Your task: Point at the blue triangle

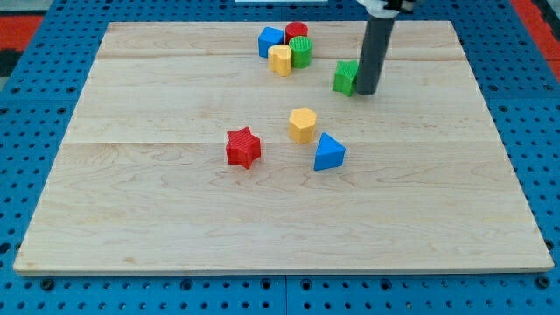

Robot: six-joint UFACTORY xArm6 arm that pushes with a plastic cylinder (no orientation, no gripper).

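Observation:
The blue triangle point(329, 153) lies near the middle of the wooden board point(157, 219), just below and right of a yellow hexagon block point(302, 124). My tip point(366, 92) rests on the board toward the view's top right, touching the right side of a green block point(346, 77). The tip is above and slightly right of the blue triangle, apart from it by roughly a block's width or two.
A red star block point(243, 147) lies left of the blue triangle. A cluster at the view's top holds a blue block point(269, 41), a red cylinder point(296, 32), a green cylinder point(301, 52) and a yellow block point(280, 60).

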